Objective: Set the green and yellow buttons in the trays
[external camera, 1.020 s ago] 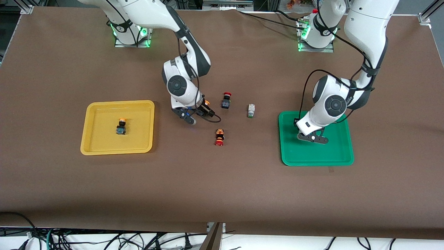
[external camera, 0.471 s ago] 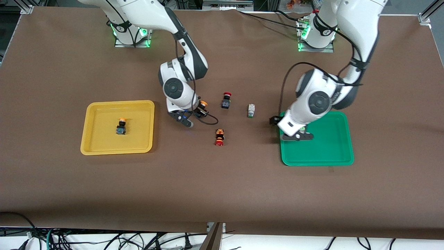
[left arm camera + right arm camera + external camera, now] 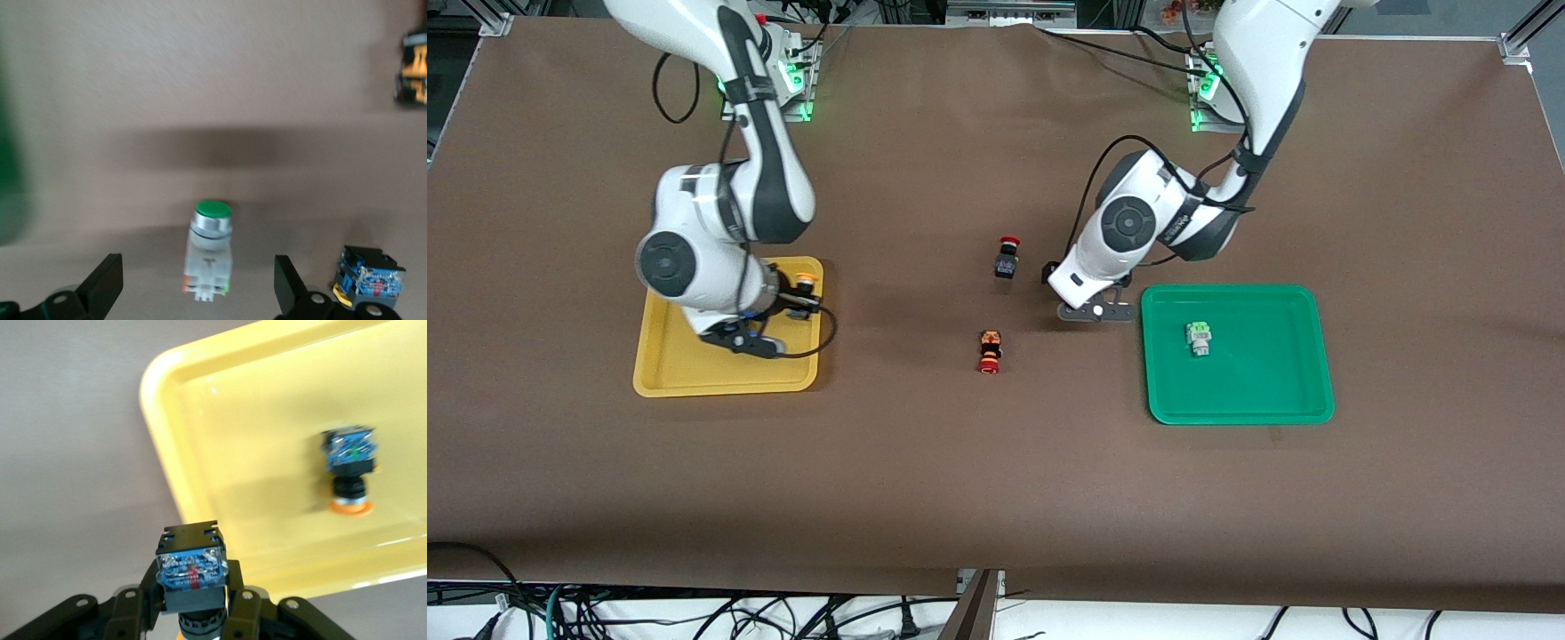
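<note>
My right gripper (image 3: 796,298) is shut on a yellow button (image 3: 807,284) and holds it over the yellow tray (image 3: 660,378), at the rim toward the table's middle. In the right wrist view the held button's (image 3: 191,577) blue-black body shows between the fingers, and a second yellow button (image 3: 348,470) lies in the tray (image 3: 267,407). My left gripper (image 3: 1092,309) is open just above a green button (image 3: 209,257) that lies on the table between its fingers (image 3: 100,293). The arm hides that button in the front view. Another green button (image 3: 1199,339) lies in the green tray (image 3: 1303,409).
A red-capped switch with a black body (image 3: 1007,258) stands beside my left gripper, and it also shows in the left wrist view (image 3: 369,277). A red-capped switch with an orange body (image 3: 989,350) lies nearer the front camera. The green tray's edge (image 3: 10,167) is close to my left gripper.
My right gripper carried the yellow button from the table's middle to over the yellow tray. My left gripper left a green button in the green tray and moved out over the second green button.
</note>
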You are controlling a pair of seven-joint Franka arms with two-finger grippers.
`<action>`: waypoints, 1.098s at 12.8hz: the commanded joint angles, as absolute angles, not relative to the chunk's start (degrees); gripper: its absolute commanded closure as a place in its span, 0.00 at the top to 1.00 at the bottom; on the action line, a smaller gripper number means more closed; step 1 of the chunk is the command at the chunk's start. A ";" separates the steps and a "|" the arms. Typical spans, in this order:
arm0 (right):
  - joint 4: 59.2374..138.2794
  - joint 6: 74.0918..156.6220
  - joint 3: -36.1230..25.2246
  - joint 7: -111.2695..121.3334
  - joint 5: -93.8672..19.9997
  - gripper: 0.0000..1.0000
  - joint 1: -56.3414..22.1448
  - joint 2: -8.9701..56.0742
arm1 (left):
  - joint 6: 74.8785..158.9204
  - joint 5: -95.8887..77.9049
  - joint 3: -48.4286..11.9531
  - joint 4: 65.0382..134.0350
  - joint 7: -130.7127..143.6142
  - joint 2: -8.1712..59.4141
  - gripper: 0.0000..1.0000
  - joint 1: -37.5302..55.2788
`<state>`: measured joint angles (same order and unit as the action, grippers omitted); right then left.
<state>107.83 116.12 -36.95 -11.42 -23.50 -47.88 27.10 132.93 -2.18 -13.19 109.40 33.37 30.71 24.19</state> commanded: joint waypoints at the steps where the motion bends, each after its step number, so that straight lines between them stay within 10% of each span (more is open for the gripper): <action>1: 110.91 123.89 -36.91 -8.62 -22.76 0.03 -48.78 30.57 | 136.04 3.05 -14.15 111.17 36.11 31.55 1.00 24.43; 3: 111.62 129.45 -36.74 -5.38 -23.63 0.20 -47.04 33.83 | 139.20 7.27 -14.50 113.28 37.88 32.16 0.79 24.35; 5: 111.18 129.38 -35.95 -4.83 -26.71 0.93 -46.06 33.84 | 138.96 7.47 -15.29 113.38 38.49 32.08 0.10 24.26; 6: 110.83 129.03 -35.86 -5.18 -26.81 0.99 -46.14 33.58 | 138.69 7.56 -15.64 113.47 40.93 31.91 0.00 24.17; 14: 100.82 110.32 -36.65 -17.92 -22.26 0.99 -47.99 20.95 | 130.96 7.21 -14.34 112.85 13.06 24.70 0.00 6.79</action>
<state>100.89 113.92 -36.53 -15.73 -25.30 -48.11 26.45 132.76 6.31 -15.47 111.81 23.37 27.54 12.36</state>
